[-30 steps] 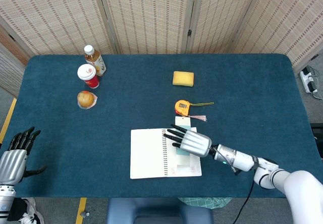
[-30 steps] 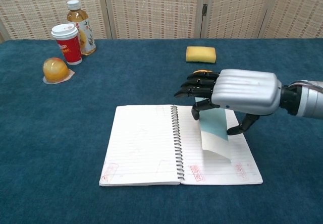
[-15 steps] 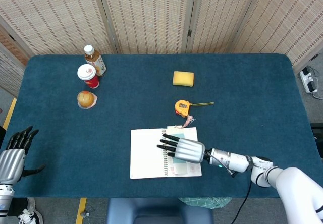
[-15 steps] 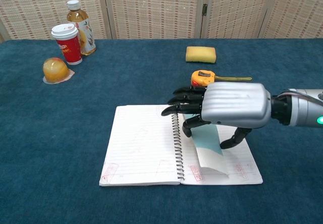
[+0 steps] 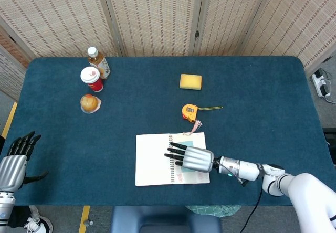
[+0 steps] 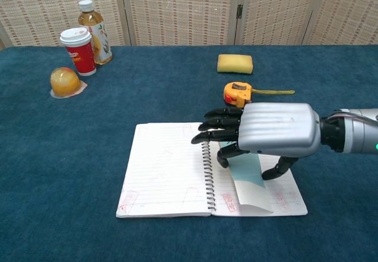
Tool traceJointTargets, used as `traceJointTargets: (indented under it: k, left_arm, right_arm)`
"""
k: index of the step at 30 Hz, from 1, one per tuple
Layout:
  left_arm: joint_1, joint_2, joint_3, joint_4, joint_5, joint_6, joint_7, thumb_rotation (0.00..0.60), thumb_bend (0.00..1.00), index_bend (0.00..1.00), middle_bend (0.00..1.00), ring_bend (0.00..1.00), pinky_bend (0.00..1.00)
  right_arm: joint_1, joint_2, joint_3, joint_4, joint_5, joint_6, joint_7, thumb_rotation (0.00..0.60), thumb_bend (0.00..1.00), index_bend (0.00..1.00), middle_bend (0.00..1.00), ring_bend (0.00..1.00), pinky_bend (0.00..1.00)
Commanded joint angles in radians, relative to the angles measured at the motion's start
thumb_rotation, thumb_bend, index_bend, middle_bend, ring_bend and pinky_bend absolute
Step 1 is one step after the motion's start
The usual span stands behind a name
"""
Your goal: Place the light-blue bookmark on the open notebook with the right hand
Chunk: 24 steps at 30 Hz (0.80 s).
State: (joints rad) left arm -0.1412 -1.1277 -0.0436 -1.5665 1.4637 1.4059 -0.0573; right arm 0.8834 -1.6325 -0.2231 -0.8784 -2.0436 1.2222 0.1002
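Because the right hand (image 5: 193, 158) hangs over the open notebook (image 5: 153, 159), the overhead view hides most of the light-blue bookmark (image 5: 185, 168) beneath its dark fingers (image 5: 175, 154), which reach toward the spiral binding. The left hand (image 5: 14, 162) idles at the table edge, fingers apart, holding nothing.

From the chest view, the bookmark (image 6: 247, 176) dangles just under the fingers (image 6: 221, 129), pinched against the thumb, its lower end curling on the right page, probably so it settles flat when let go.

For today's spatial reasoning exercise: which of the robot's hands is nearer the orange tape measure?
Right. The right hand hovers over the notebook just below the orange tape measure; the left hand sits far off at the table's left edge.
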Motion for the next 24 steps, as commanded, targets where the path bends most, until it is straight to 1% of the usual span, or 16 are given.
traceJointTargets:
  k: [1, 12, 16, 22, 24]
  left_arm:
    - [-0.002, 0.003, -0.005, 0.008, -0.014, -0.009, -0.019, 0.600, 0.15, 0.10, 0.03, 0.00, 0.00]
    - [0.000, 0.010, -0.005, 0.005, -0.009, -0.006, -0.037, 0.600, 0.15, 0.10, 0.03, 0.00, 0.00]
    - [0.002, 0.013, -0.004, 0.005, -0.005, -0.001, -0.041, 0.600, 0.15, 0.10, 0.03, 0.00, 0.00]
    - [0.004, 0.014, -0.003, 0.003, 0.001, 0.005, -0.045, 0.600, 0.15, 0.10, 0.03, 0.00, 0.00]
    - [0.004, 0.014, -0.002, 0.003, 0.002, 0.005, -0.043, 0.600, 0.15, 0.10, 0.03, 0.00, 0.00]
  right_arm:
    - [-0.001, -0.004, -0.002, -0.001, 0.008, -0.008, -0.004, 0.600, 0.18, 0.45, 0.08, 0.02, 0.00]
    - [-0.002, -0.020, -0.007, 0.013, 0.010, 0.014, -0.009, 0.600, 0.18, 0.41, 0.07, 0.02, 0.00]
    - [0.000, -0.020, -0.008, 0.008, 0.013, 0.014, -0.015, 0.600, 0.18, 0.36, 0.07, 0.02, 0.00]
    - [-0.001, -0.014, -0.009, -0.007, 0.017, 0.017, -0.030, 0.600, 0.18, 0.26, 0.06, 0.02, 0.00]
    - [-0.001, -0.012, -0.008, -0.009, 0.018, 0.021, -0.031, 0.600, 0.18, 0.25, 0.06, 0.02, 0.00]
